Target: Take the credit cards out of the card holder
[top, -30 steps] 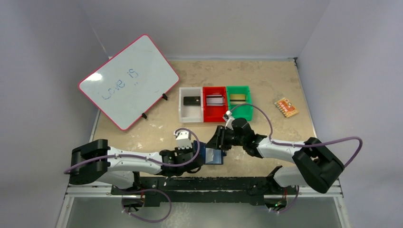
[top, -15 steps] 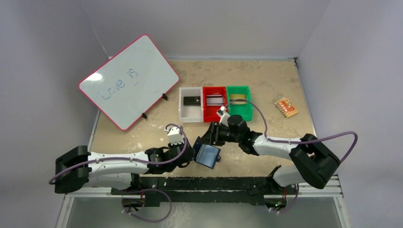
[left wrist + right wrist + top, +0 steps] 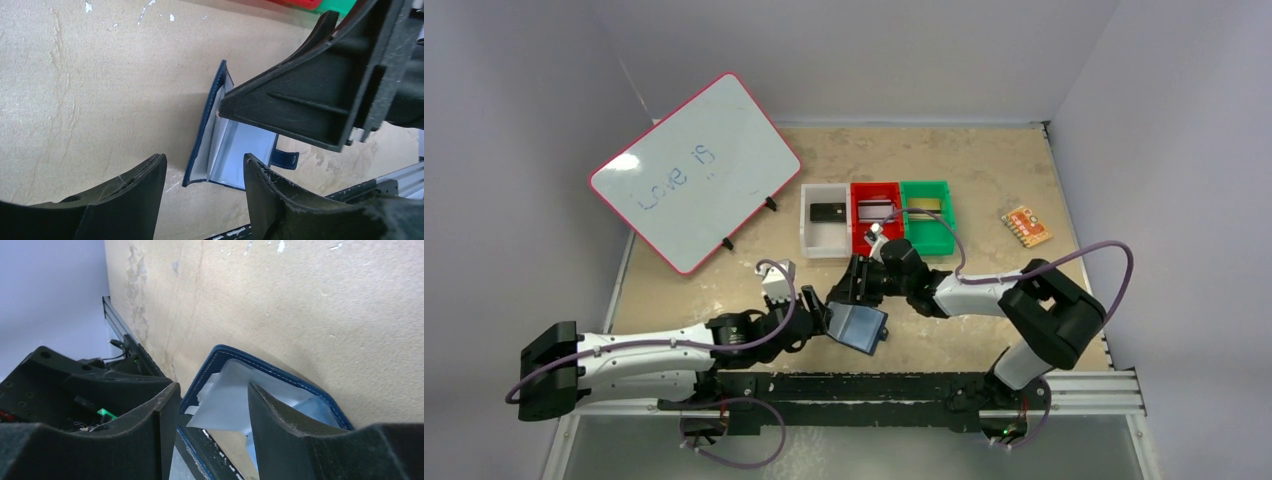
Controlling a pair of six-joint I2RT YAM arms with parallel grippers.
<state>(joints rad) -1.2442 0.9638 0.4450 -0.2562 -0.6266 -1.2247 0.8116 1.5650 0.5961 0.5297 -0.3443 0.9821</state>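
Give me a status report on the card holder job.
Left gripper open, not gripping. Right gripper open, straddling the card holder flap. Card holder unfolded on table, no card showing inside. Nothing blocking.

I have the left arm lying low, stretched toward the middle, with the left gripper spread and nothing between its fingers. The right arm reaches across, and the right gripper is tilted down, fingers parted, close to the left one.

Your card holder is navy blue outside and shiny pale blue-grey inside. It's sitting open close to the table's near edge, about midway along. One flap tilts up, and the little snap tab pokes out sideways.
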